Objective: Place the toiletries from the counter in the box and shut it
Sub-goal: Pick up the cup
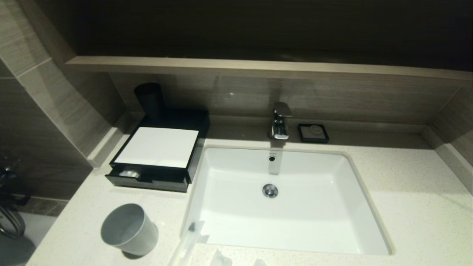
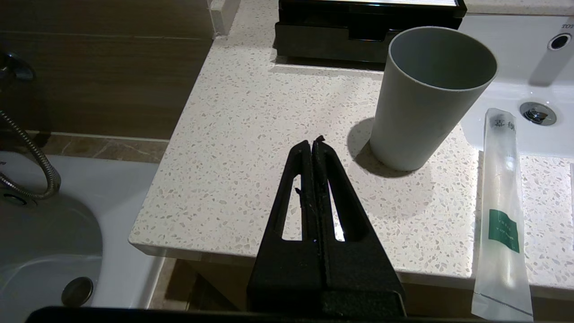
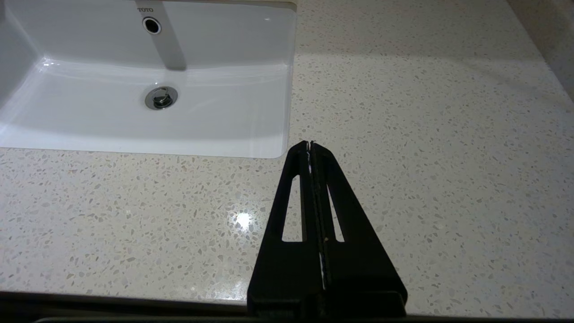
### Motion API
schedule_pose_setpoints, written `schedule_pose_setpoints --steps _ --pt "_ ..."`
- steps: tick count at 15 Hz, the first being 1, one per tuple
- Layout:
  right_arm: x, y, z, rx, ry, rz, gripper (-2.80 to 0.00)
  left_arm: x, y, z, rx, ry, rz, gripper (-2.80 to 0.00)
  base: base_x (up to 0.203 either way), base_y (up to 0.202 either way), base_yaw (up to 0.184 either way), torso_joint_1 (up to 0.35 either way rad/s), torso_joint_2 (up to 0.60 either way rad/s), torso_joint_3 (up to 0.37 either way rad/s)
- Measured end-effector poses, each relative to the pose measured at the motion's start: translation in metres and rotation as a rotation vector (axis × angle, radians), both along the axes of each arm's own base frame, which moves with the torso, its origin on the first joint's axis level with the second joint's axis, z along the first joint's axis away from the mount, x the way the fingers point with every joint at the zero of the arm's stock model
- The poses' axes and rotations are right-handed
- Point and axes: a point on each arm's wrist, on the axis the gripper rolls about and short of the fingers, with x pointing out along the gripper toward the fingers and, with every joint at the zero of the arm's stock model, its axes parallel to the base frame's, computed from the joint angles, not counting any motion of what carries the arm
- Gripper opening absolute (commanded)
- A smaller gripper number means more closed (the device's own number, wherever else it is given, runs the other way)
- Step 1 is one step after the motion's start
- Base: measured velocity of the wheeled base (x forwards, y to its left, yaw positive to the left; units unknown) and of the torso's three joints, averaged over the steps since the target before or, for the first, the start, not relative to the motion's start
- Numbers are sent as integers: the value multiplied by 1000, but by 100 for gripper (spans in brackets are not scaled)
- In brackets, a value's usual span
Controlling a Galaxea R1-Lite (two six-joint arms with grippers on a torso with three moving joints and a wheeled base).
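Note:
The black box (image 1: pixel 159 147) with a white top panel stands at the counter's (image 1: pixel 406 207) back left; its front drawer (image 1: pixel 147 177) is pulled out a little and a wrapped packet (image 1: pixel 130 173) shows inside. A long slim packet (image 1: pixel 188 240) with a green label (image 2: pixel 502 211) lies at the sink's near-left corner. The tips of two more packets (image 1: pixel 221 258) (image 1: pixel 259 263) peek in at the front edge. My left gripper (image 2: pixel 312 142) is shut and empty above the counter's (image 2: pixel 251 148) near-left part, left of the packet. My right gripper (image 3: pixel 309 143) is shut and empty over the counter (image 3: pixel 426 134) right of the sink. Neither shows in the head view.
A grey cup (image 1: pixel 129 229) (image 2: pixel 426 94) stands upright between the left gripper and the long packet. The white sink (image 1: pixel 288 199) (image 3: pixel 148 76) fills the middle, with a chrome faucet (image 1: pixel 279 122) and a black soap dish (image 1: pixel 313 133) behind. A black tumbler (image 1: pixel 149 99) stands on the back left of the box. The counter's left edge drops to a bathtub (image 2: pixel 49 251).

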Motion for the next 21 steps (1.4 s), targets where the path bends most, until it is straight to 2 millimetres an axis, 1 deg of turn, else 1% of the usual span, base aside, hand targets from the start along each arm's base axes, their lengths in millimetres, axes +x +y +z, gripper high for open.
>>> schedule_pose_setpoints --steps 21 --pt "0 0 0 0 -1 0 -280 0 0 1 -9 -5 -7 -280 0 0 0 0 0 0"
